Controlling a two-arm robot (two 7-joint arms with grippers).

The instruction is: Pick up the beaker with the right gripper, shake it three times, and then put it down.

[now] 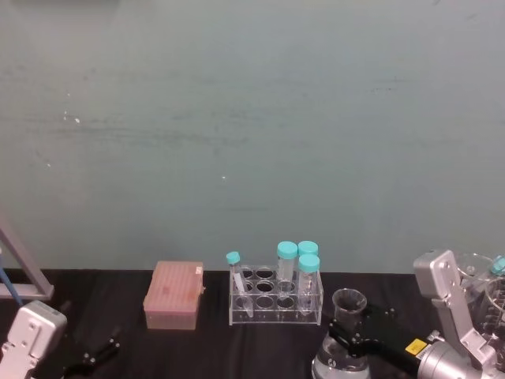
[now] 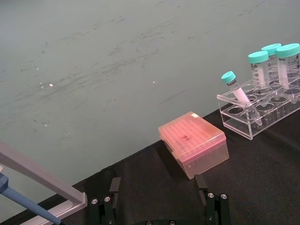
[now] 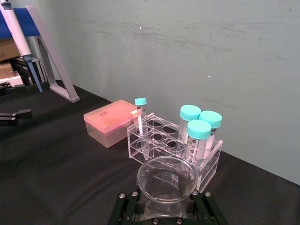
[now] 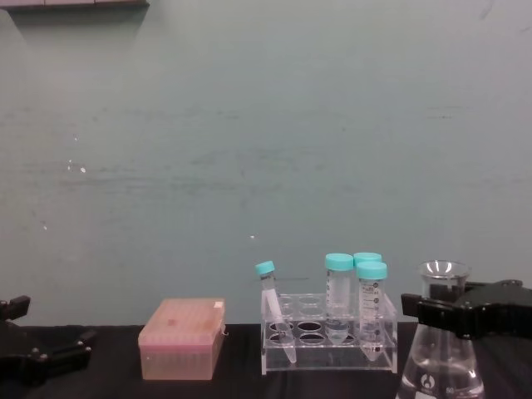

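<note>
The beaker (image 4: 440, 370), a clear conical flask, is at the table's front right, just right of the tube rack. My right gripper (image 4: 453, 314) reaches in from the right and its black fingers are shut on the beaker's neck below the flared rim. From the head view the beaker (image 1: 348, 305) has the right gripper (image 1: 351, 338) clasped under its mouth. The right wrist view looks down into the beaker's rim (image 3: 166, 180) between the two fingers (image 3: 125, 208). The beaker's base is cut off, so I cannot tell whether it rests on the table. My left gripper (image 2: 159, 206) stays parked at the front left, open and empty.
A clear tube rack (image 1: 276, 304) with several blue-capped tubes stands at the table's middle. A pink tip box (image 1: 173, 295) sits to its left. A pipette stand (image 3: 51, 61) is at the far left. More glassware (image 1: 489, 284) stands behind the right arm.
</note>
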